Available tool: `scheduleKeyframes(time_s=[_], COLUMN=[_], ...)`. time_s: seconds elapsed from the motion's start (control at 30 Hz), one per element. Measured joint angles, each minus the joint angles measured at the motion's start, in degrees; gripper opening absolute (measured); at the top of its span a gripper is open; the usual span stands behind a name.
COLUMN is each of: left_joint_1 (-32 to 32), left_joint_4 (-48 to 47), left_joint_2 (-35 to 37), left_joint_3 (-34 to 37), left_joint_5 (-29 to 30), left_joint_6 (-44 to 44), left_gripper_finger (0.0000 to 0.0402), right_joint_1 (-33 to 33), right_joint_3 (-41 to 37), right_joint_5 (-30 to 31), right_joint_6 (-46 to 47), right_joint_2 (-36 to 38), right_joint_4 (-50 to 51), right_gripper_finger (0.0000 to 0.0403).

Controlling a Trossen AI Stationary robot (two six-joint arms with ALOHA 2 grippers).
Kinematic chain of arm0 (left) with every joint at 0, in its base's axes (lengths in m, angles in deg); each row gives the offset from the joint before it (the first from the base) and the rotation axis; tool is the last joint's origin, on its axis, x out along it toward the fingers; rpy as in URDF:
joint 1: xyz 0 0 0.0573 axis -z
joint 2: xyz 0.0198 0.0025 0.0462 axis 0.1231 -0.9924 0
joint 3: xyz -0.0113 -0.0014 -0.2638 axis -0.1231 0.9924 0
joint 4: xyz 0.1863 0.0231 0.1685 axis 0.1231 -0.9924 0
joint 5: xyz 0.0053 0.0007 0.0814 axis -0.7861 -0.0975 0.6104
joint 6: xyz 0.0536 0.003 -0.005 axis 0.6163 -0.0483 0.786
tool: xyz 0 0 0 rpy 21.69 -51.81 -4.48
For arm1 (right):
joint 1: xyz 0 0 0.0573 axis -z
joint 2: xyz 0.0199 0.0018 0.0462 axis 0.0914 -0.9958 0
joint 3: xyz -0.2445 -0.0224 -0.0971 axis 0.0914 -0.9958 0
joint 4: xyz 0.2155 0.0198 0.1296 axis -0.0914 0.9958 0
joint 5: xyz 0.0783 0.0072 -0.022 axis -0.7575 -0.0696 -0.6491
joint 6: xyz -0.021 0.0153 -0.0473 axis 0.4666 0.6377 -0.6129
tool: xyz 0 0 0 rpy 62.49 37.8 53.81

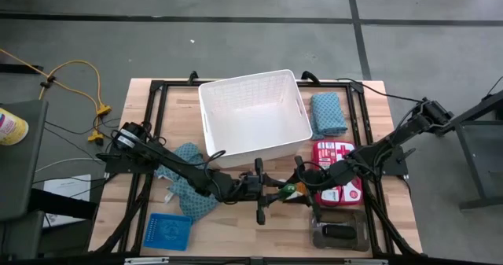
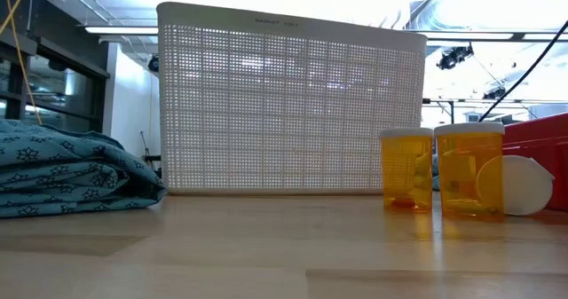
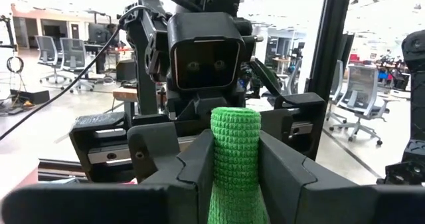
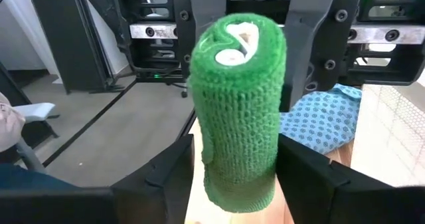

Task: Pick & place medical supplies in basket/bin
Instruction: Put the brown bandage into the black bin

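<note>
Both grippers, left gripper (image 1: 263, 188) and right gripper (image 1: 305, 185), met in front of the large white lattice plastic basket (image 1: 253, 112), the left clamping one end of the green knitted bandage roll (image 4: 238, 104), the right still closing on the other. If the left one released too early, the roll could drop onto the wooden table (image 1: 228, 233).

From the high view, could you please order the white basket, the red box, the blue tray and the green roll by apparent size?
1. White basket
2. Red box
3. Blue tray, looks clearly smaller than the box
4. Green roll, mostly hidden between the grippers
</note>
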Motion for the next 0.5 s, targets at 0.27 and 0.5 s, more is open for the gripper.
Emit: scheduleKeyframes(time_s=[0.27,0.5], left_joint_1=[0.02,0.02], left_joint_4=[0.02,0.00], left_joint_2=[0.00,0.00], left_joint_3=[0.00,0.00], left_joint_5=[-0.02,-0.02], left_joint_6=[-0.01,-0.22], left_gripper_finger=[0.0094,0.0094], right_joint_1=[0.00,-0.02], right_joint_3=[0.00,0.00], right_joint_5=[0.21,0.20], right_joint_6=[0.00,0.00], right_joint_2=[0.00,0.00], right_joint_4=[0.14,0.17], right_gripper_finger=[0.0127,0.0107])
